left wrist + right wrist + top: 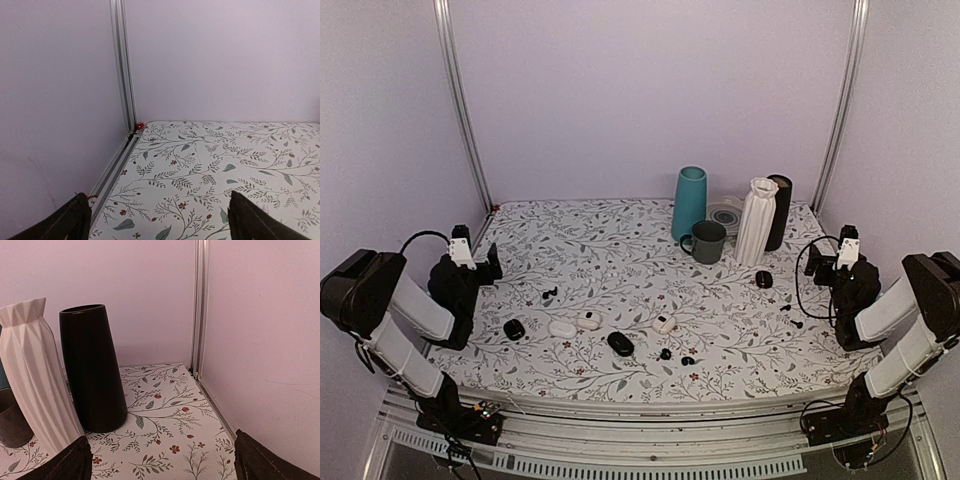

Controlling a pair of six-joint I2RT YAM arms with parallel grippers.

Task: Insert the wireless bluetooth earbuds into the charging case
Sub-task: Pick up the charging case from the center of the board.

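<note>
Presently, two wireless bluetooth earbuds [665, 353] lie loose on the desk [620, 250] near its front edge, just right of a black oval case [620, 343]. White cases [588, 320] lie close by. Whether any case lid is raised cannot be made out. The grey mug [707, 242] stands between the teal vase [690, 200] and the white vase [758, 220]; their interiors are hidden. The black vase [780, 210] is partly covered. The left tool [488, 264] and right tool [815, 258] hover at opposite sides, fingers spread apart, holding nothing.
</note>
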